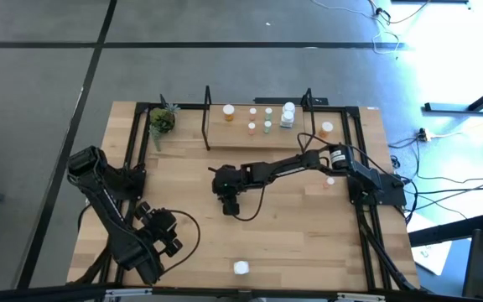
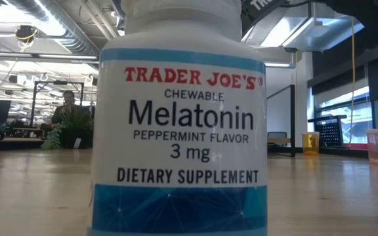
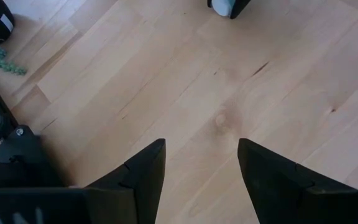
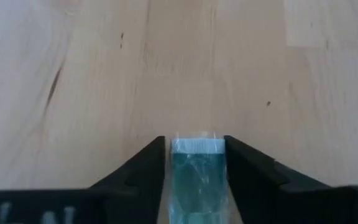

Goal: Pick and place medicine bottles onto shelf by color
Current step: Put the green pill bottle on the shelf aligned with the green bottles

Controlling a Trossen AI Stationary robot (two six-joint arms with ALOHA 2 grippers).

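Looking down on light-wood plank table [image 1: 309, 243]: flat light-wood shelf with thin black end frames [image 1: 233, 138] at far edge, carrying several small white-capped bottles [image 1: 267, 126], all upright. Small green potted plant [image 1: 162, 122] just beside shelf's left frame.

Right arm reaching from right side of table across to centre, elbow bent, right gripper [image 1: 227, 204] pointed down at bare wood, well short of shelf. Left arm folded back at near-left corner, left gripper [image 1: 172, 243] well above table, fingers spread, nothing between them.

Large white Trader Joe's Melatonin bottle with blue label bands [image 2: 179, 131] upright at near edge, long axis vertical, label facing low camera.

Small pale-green bottle with white end [image 4: 196, 180] sitting between right fingers, long axis along fingers, white end toward fingertips. Fingers close on both sides, thin sliver of light at one side; cannot tell whether pinching or just flanking.
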